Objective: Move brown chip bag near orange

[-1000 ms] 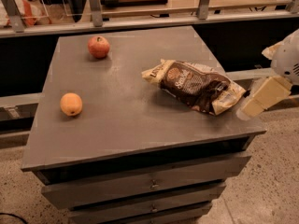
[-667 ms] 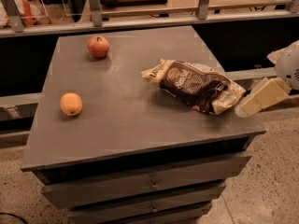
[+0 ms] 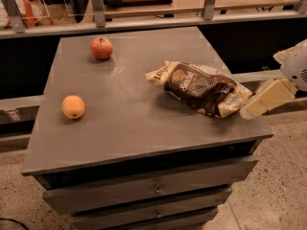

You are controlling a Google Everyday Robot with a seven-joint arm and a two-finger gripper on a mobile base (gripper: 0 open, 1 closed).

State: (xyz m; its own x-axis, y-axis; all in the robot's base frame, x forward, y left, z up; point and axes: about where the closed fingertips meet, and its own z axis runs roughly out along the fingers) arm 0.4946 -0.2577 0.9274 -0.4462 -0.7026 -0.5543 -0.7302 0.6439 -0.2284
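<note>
The brown chip bag [image 3: 199, 87] was found lying on the right of the worktop [image 3: 129, 128], well apart from the orange [image 3: 73, 107] near its left edge. The gripper [image 3: 261, 102] was poised just beside the bag; it was fully open. The move was judged not yet begun.

Brown chip bag [image 3: 201, 87] right on counter [image 3: 134, 128]; orange [image 3: 73, 107] well apart, left; gripper [image 3: 253, 109] just beside bag's right end.
</note>
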